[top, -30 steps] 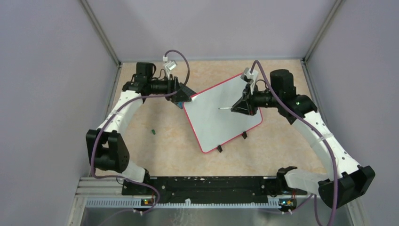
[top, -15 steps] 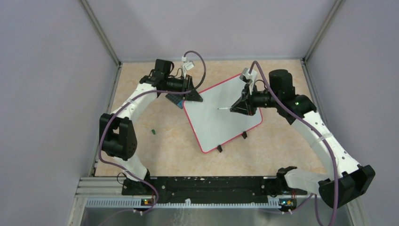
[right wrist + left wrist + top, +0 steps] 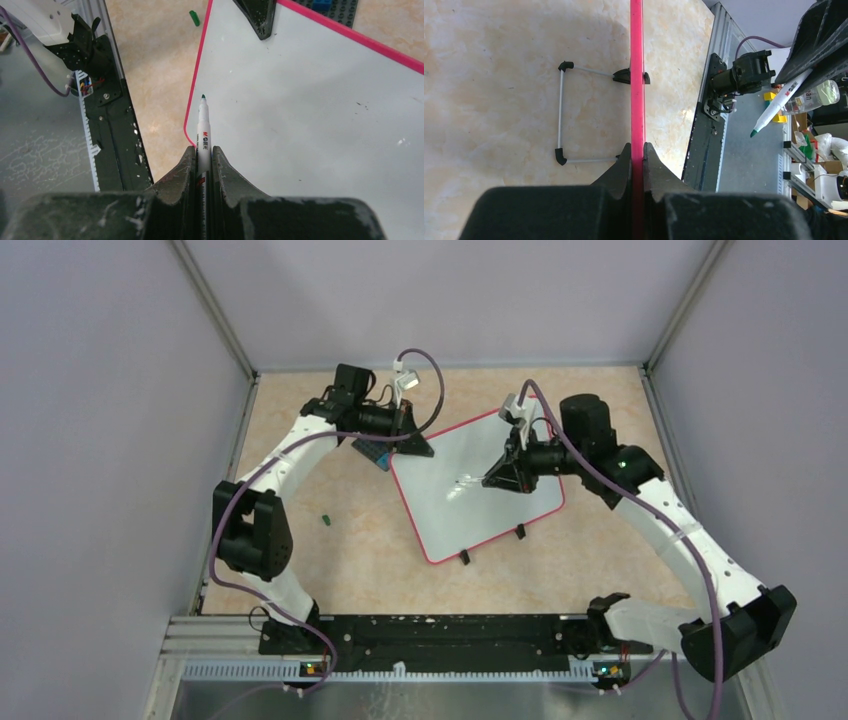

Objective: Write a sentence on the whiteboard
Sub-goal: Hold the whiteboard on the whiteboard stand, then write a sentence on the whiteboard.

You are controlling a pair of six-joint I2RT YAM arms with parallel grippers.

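Note:
The whiteboard (image 3: 480, 500), white with a red-pink rim, lies tilted on the table's middle. My left gripper (image 3: 418, 447) is at its upper left corner, shut on the rim (image 3: 637, 75), which runs straight between the fingers (image 3: 624, 165). My right gripper (image 3: 497, 476) hovers over the board's right half, shut on a white marker (image 3: 203, 125). The marker's green tip points toward the board's centre (image 3: 310, 100). The tip does not touch the surface.
A dark-grey plate with blue blocks (image 3: 372, 453) sits just left of the board, beside my left gripper. A small green cap (image 3: 326, 519) lies on the table to the left. The board's wire stand (image 3: 561, 112) shows underneath. A black rail (image 3: 430, 630) runs along the near edge.
My left arm swung right to the board's upper left corner and its jaws closed on the rim. My right gripper shifted a little left with the marker.

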